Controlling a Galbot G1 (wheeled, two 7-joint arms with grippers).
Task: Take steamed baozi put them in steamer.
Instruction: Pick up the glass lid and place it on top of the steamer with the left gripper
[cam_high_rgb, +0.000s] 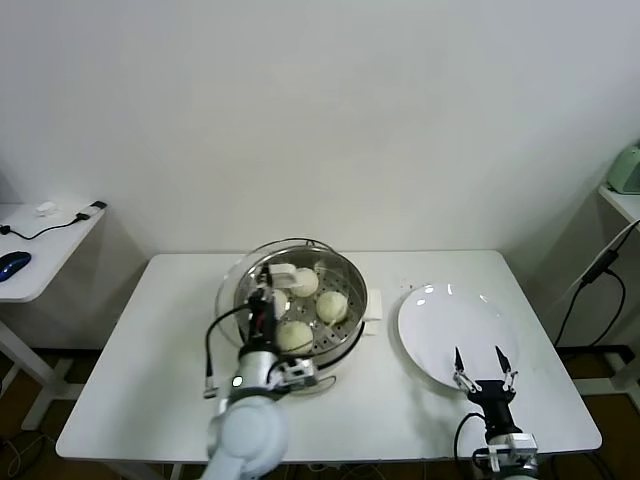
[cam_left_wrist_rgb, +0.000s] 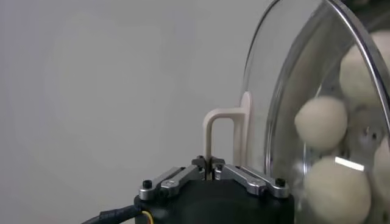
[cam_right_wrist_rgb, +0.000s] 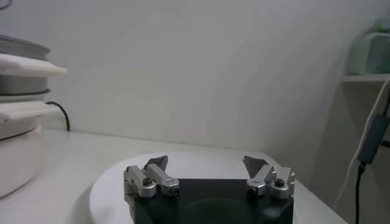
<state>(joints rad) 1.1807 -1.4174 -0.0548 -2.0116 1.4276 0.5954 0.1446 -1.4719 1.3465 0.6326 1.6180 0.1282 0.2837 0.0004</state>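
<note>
The steamer (cam_high_rgb: 355, 292), a shiny steel pot on a cream base, stands mid-table. Four cream-white baozi lie on its perforated tray: one at the back (cam_high_rgb: 305, 283), one at the right (cam_high_rgb: 332, 305), one at the front (cam_high_rgb: 294, 335), and one at the left, partly hidden. My left gripper (cam_high_rgb: 272, 292) is shut on the cream handle (cam_left_wrist_rgb: 222, 129) of the round glass lid (cam_left_wrist_rgb: 286, 73) and holds the lid tilted over the pot's left side. Baozi (cam_left_wrist_rgb: 321, 123) show through the glass. My right gripper (cam_high_rgb: 484, 366) is open and empty over the near edge of the white plate (cam_high_rgb: 440, 325).
The plate (cam_right_wrist_rgb: 201, 159) lies right of the steamer with nothing on it. The steamer's side handle and base (cam_right_wrist_rgb: 18, 115) show far off in the right wrist view. A side desk (cam_high_rgb: 40, 250) with a mouse and cable stands left; cables hang at the right.
</note>
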